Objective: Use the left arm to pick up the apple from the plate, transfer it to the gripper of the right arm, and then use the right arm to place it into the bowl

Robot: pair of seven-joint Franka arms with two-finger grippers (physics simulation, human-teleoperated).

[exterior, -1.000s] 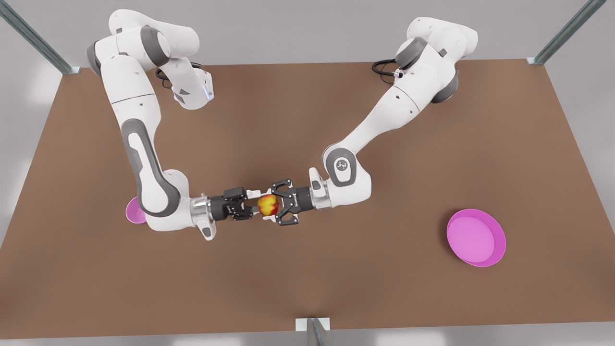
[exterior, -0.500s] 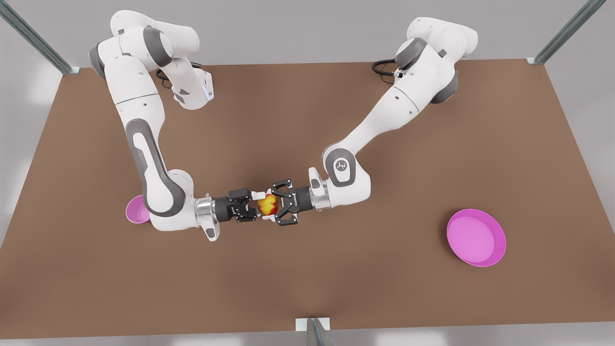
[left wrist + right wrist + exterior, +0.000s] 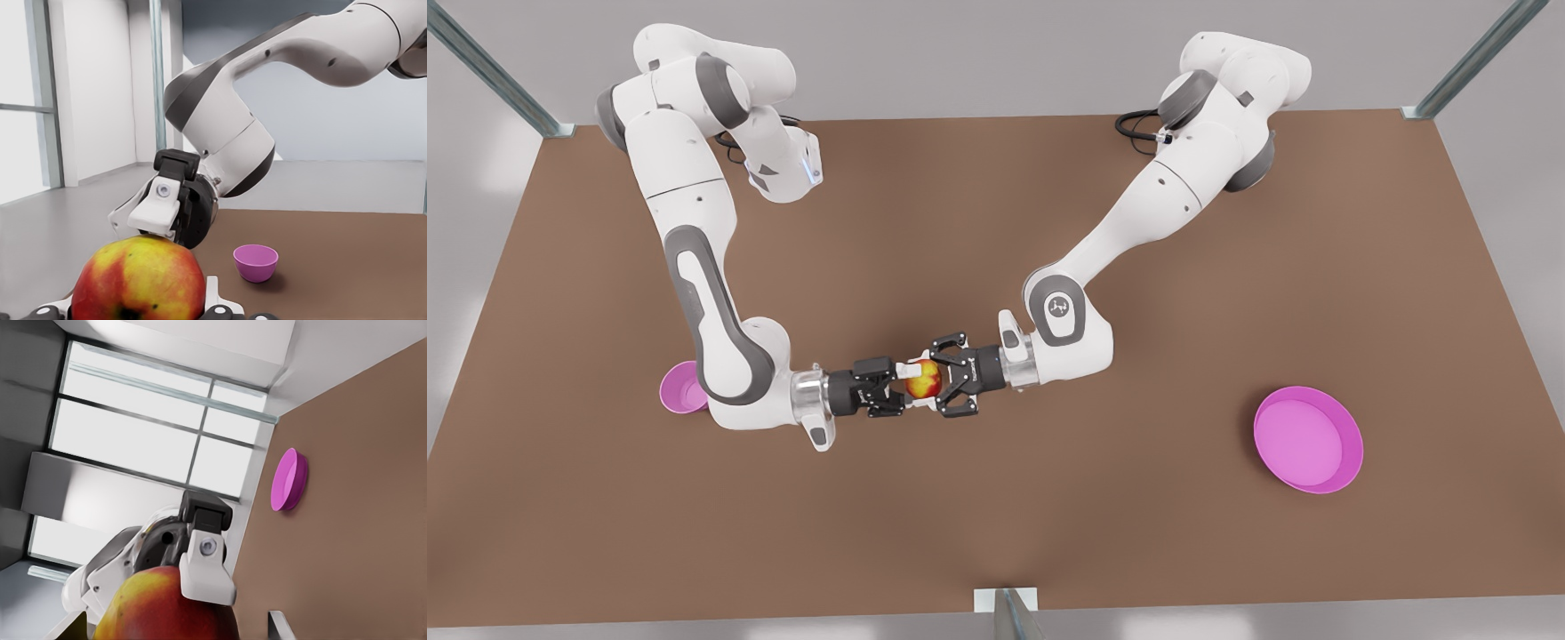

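Small red-and-yellow apple (image 3: 923,380): in mid-air over the brown table (image 3: 1049,516), between both claws. Left gripper (image 3: 930,383), on the front view's right, clamps it. Right gripper (image 3: 905,388) is against its far side; whether it has closed, cannot tell.

Handover advice: confirm right grasp before left releases.

Small pink bowl (image 3: 674,391) is part-hidden behind the right arm.

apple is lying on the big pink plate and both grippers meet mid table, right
No. The front view shows the apple off the plate, held in the left gripper over the middle of the table. The right gripper does meet it there.
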